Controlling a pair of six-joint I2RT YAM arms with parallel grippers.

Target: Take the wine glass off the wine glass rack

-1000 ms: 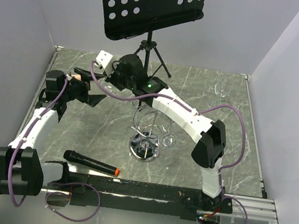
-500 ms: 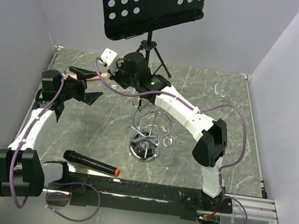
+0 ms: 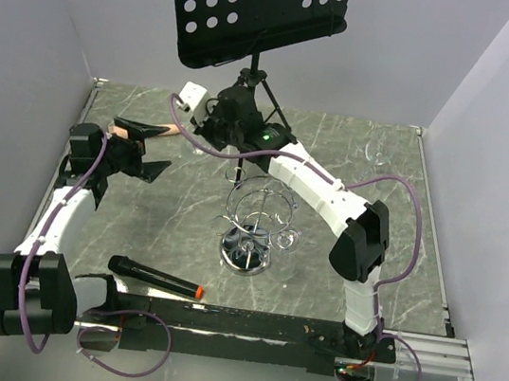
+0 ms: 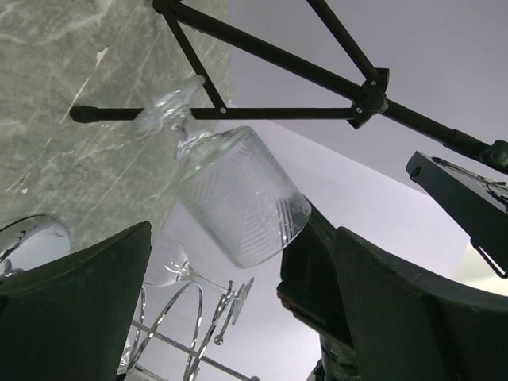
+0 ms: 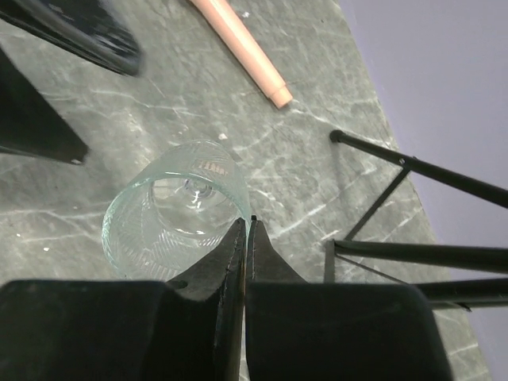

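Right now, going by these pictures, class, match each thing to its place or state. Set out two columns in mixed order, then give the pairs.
Things:
1. wine glass
2. wine glass rack
3. microphone
4. music stand

Places or states:
A. stands at the table's far edge
B. held by the right pincer
C. lies flat near the arm bases
D. stands mid-table, chrome wire

Pairs: 1-B, 2-D, 3-C, 4-A

my left arm (image 3: 65, 210) folds up along the left side, left gripper (image 4: 242, 230) spread wide; my right arm (image 3: 316, 195) reaches across, right gripper (image 5: 244, 226) pinched on the wine glass (image 5: 171, 214) rim.
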